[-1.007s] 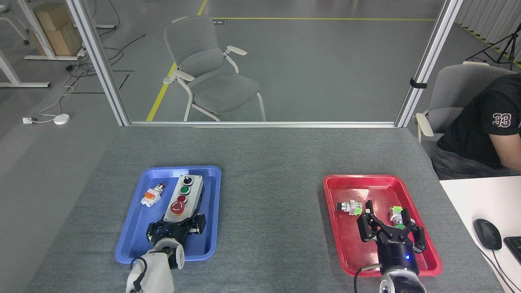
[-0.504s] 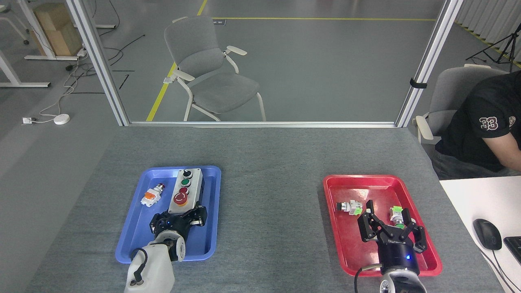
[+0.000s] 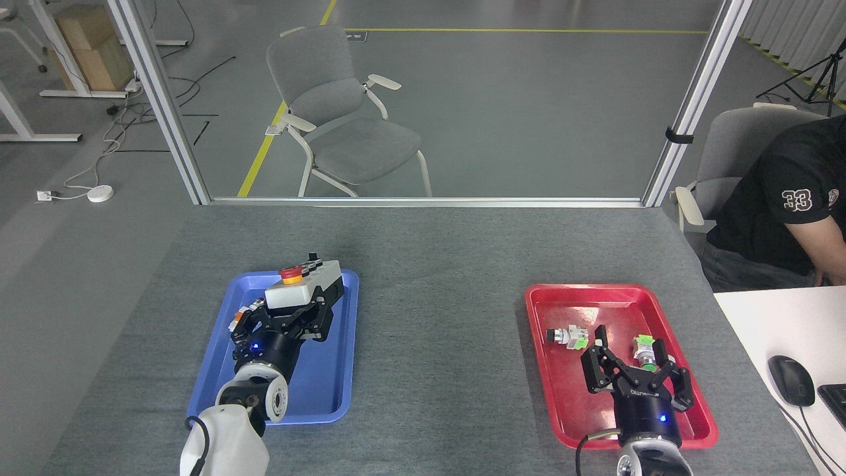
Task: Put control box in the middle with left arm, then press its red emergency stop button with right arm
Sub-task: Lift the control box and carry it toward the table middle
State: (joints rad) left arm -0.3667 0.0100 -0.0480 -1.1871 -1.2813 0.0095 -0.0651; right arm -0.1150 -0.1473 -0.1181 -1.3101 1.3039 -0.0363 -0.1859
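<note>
The light-grey control box (image 3: 305, 288) hangs lifted above the blue tray (image 3: 330, 370), seen from its near end. My left gripper (image 3: 285, 318) is shut on that near end. On top of the box the red emergency stop button (image 3: 290, 272) with its yellow collar faces up, and the black knob shows at the far end. The bare grey middle (image 3: 439, 330) of the table lies to the right of the box. My right gripper (image 3: 636, 370) stands open over the red tray (image 3: 562, 396), holding nothing.
A small white-and-orange push-button part (image 3: 239, 318) lies in the blue tray, half hidden behind my left gripper. Two small green-and-white parts (image 3: 568, 337) lie in the red tray. A person (image 3: 786, 205) sits at the right by a white desk with a mouse (image 3: 791, 379).
My left gripper closed on the control box's near end and lifted it up off the blue tray, moving it away from me. The right arm has stayed still.
</note>
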